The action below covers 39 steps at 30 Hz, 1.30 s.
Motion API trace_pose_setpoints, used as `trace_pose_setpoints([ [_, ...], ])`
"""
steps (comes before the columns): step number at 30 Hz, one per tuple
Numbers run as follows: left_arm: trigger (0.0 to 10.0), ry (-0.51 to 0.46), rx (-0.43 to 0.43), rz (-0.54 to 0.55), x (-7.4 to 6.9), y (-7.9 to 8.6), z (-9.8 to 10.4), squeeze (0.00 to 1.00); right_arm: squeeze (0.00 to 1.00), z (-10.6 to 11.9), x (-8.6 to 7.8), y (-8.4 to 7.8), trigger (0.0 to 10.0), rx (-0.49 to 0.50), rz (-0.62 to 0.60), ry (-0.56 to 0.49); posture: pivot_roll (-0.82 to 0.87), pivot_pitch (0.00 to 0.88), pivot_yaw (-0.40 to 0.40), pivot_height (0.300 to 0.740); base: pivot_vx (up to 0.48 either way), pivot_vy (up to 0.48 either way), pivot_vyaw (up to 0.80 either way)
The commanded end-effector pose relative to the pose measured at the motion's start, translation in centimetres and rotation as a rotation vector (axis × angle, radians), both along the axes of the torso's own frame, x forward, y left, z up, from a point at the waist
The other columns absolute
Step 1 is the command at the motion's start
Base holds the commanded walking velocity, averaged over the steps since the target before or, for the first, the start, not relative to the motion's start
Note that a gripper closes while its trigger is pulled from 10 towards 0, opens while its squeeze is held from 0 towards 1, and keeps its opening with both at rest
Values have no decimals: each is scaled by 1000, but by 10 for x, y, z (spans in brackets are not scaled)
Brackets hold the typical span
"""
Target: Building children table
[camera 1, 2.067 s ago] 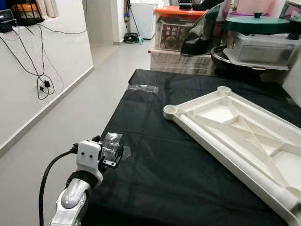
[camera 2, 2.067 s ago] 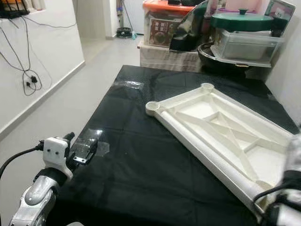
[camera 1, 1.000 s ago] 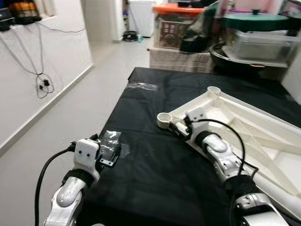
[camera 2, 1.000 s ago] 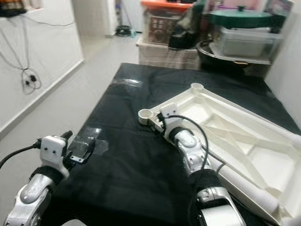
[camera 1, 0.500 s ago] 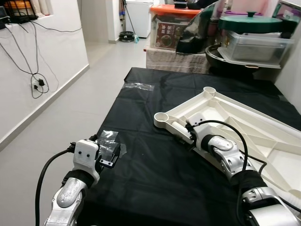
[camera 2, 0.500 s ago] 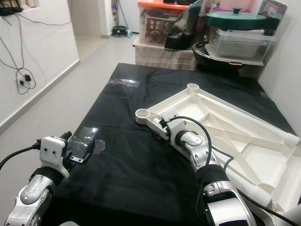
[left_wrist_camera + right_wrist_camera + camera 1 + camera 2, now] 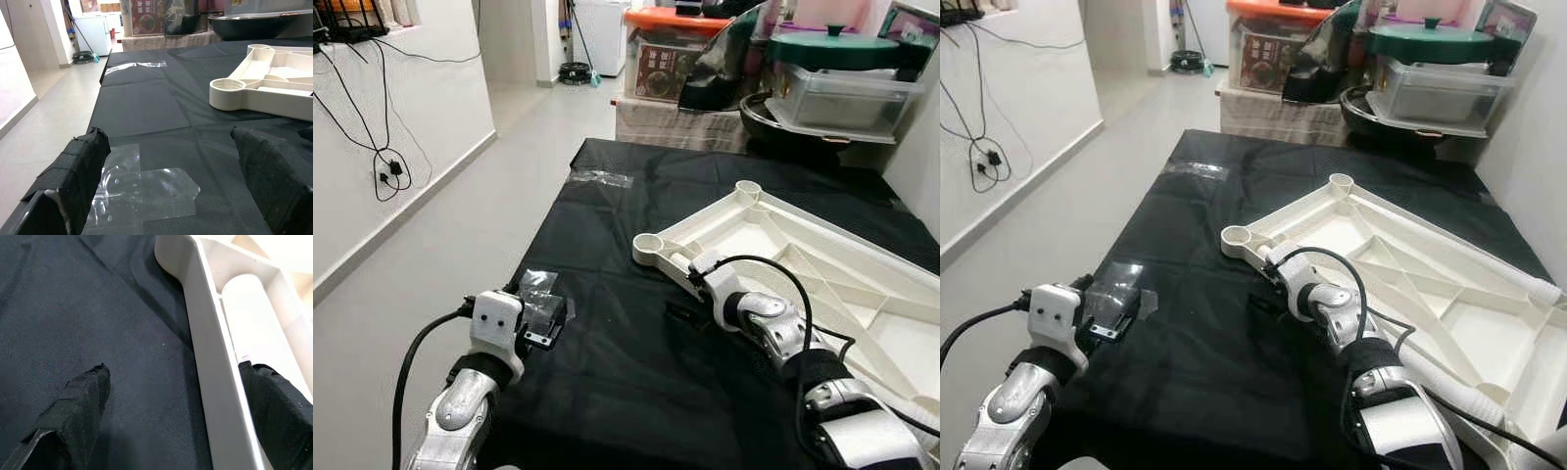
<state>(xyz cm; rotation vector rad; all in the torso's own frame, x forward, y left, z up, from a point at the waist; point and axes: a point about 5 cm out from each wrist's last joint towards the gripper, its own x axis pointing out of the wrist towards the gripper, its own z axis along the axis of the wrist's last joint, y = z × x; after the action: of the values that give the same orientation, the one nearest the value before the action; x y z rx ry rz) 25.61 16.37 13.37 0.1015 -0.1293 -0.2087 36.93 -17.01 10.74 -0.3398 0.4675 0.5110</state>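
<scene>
My right gripper [image 7: 171, 426] has its two black fingers [image 7: 80, 406] spread wide and straddling the long side rail of the white table top [image 7: 1410, 284]: one finger sits over bare black cloth, the other inside the frame next to a round white tube. I can't tell whether either pad touches the rail. From the head camera the gripper is low over the cloth, just in front and to the right of the round leg socket [image 7: 648, 244] at the frame's left corner, with the silver arm reaching in from the near right.

My left gripper [image 7: 171, 181] also has its fingers [image 7: 78, 166] parted, holding nothing. It hovers at the near left corner of the black-covered table [image 7: 607, 392], right over a crinkled patch of clear tape [image 7: 146, 186] stuck to the cloth.

The white table top lies upside down, ribs and cross braces facing up, angled across the right half of the black surface and running toward its near right edge. A second round socket shows on its far corner.

Between my two grippers lies a broad stretch of bare black cloth. Another strip of clear tape [image 7: 599, 178] lies near the far left corner. The left edge drops to pale floor [image 7: 440, 245] and a wide passage along a white wall with hanging cables [image 7: 386, 166]. Beyond the far edge stand stacked storage boxes [image 7: 675, 69], with a green lidded pot [image 7: 847, 49] on top.
</scene>
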Motion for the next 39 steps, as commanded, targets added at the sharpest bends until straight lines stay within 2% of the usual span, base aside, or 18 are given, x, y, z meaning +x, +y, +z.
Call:
trace_pose_setpoints([
  [1, 10000, -1, 8, 1, 2, -2, -1, 0, 0, -4, 0, 4, 10000, 5, -6, 40, 66, 0, -98, 740, 0, 0, 0],
  [4, 10000, -2, 9, 0, 2, -2, -1, 0, 0, -4, -2, 10, 10000, 43, 42, 66, 66, 0, -98, 740, 0, 0, 0],
  [5, 10000, -1, 9, -1, 2, -3, -2, 0, 0, -5, -4, 13, 0, 54, 98, 83, 61, 0, -98, 740, 0, 0, 0],
  [9, 10000, -1, 10, -2, 2, -3, -2, 0, 0, -6, -6, 16, 0, 59, 138, 96, 61, 0, -98, 740, 0, 0, 0],
  [12, 10000, 4, 11, -10, 2, -5, -4, 0, 0, -8, -18, 16, 0, -25, 412, 69, 46, 0, -97, 740, 0, 0, 0],
  [13, 10000, 4, 11, -10, 2, -5, -4, 0, 0, -8, -18, 16, 0, -25, 412, 69, 46, 0, -97, 740, 0, 0, 0],
  [14, 10000, 6, 10, -12, 2, -6, -5, 0, 0, -4, -24, 16, 0, -46, 535, 24, 43, 0, -96, 740, 0, 0, 0],
  [15, 10000, 6, 10, -12, 2, -6, -5, 0, 0, -4, -24, 16, 0, -46, 535, 24, 43, 0, -96, 740, 0, 0, 0],
  [18, 10000, 8, 7, -16, 2, -8, -6, 0, 0, 5, -41, 13, 0, -108, 778, -87, 29, 0, -93, 740, 0, 0, 0],
  [21, 10000, 10, 7, -18, 2, -9, -7, 0, 0, 1, -52, 6, 0, -241, 895, -115, 27, 0, -92, 740, 0, 0, 0],
  [24, 10000, 11, 7, -19, 2, -9, -7, 0, 0, -1, -56, 4, 0, -276, 930, -119, 27, 0, -92, 740, 0, 0, 0],
  [27, 10000, 11, 10, -25, 3, -10, -7, 0, 0, -6, -73, -11, 0, -386, 1087, -63, 15, 0, -90, 740, 0, 0, 0],
  [29, 10000, 11, 10, -25, 3, -10, -7, 0, 0, -6, -76, -13, 0, -400, 1110, -50, 15, 0, -90, 740, 0, 0, 0],
  [31, 10000, 10, 11, -28, 4, -10, -8, 0, 0, -7, -86, -29, 0, -460, 1190, 15, 15, 0, -90, 740, 0, 0, 0],
  [32, 10000, 10, 11, -28, 4, -10, -8, 0, 0, -7, -86, -29, 0, -460, 1190, 15, 15, 0, -90, 740, 0, 0, 0],
  [33, 10000, 9, 10, -30, 4, -11, -8, 0, 0, -9, -94, -42, 0, -509, 1242, 68, 11, 0, -90, 740, 0, 0, 0],
  [34, 10000, 9, 10, -30, 4, -11, -8, 0, 0, -9, -94, -42, 0, -509, 1242, 68, 11, 0, -90, 740, 0, 0, 0],
  [39, 10000, 10, 9, -37, 4, -13, -8, 0, 0, -8, -93, -76, 0, -711, 1238, 131, 3, 0, -90, 740, 0, 0, 0],
])
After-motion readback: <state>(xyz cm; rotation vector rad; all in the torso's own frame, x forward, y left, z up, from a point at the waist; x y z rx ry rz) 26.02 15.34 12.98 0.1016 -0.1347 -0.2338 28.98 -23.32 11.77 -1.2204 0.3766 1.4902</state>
